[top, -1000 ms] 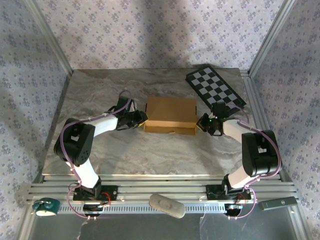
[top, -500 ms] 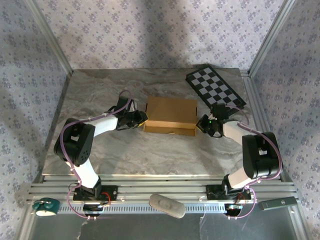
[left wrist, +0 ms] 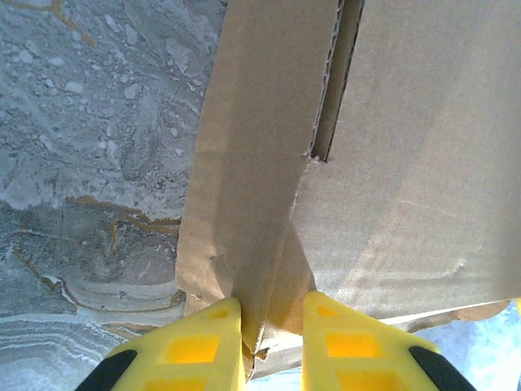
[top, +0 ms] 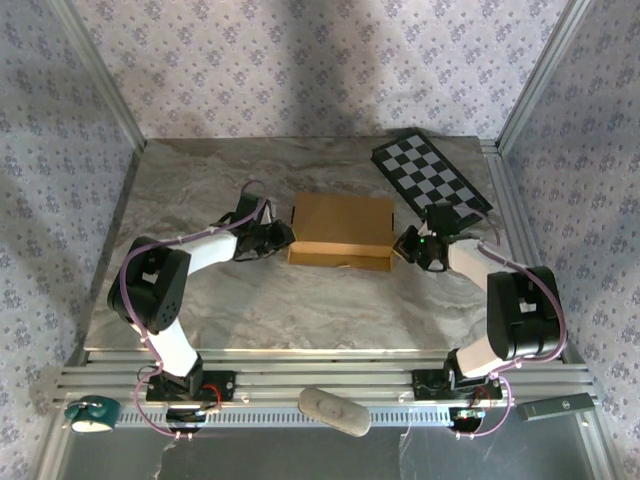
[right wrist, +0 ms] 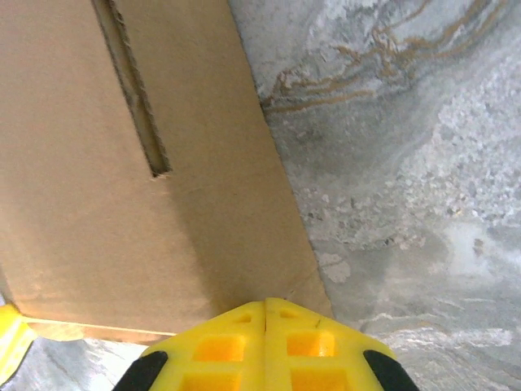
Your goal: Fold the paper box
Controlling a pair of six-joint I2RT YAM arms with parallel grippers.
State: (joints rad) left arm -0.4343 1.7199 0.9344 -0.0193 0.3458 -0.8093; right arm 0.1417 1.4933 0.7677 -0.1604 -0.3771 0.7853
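Narrowing, the left gripper (top: 283, 238) is pinching the left wall of the paper box (top: 340, 225); the right gripper (top: 403, 247), fingers together, is touching its right edge; the box is looking nearly folded, with the sides seemingly left to tuck

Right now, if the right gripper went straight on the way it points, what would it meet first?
The paper box: the shut right gripper points at its side wall near a corner, seemingly touching it.

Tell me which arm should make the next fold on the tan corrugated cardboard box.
Left. The left gripper has its yellow fingers apparently pinching the left wall of the tan corrugated cardboard box, ready to fold it. The right gripper is shut, tips merely at the box's right corner.
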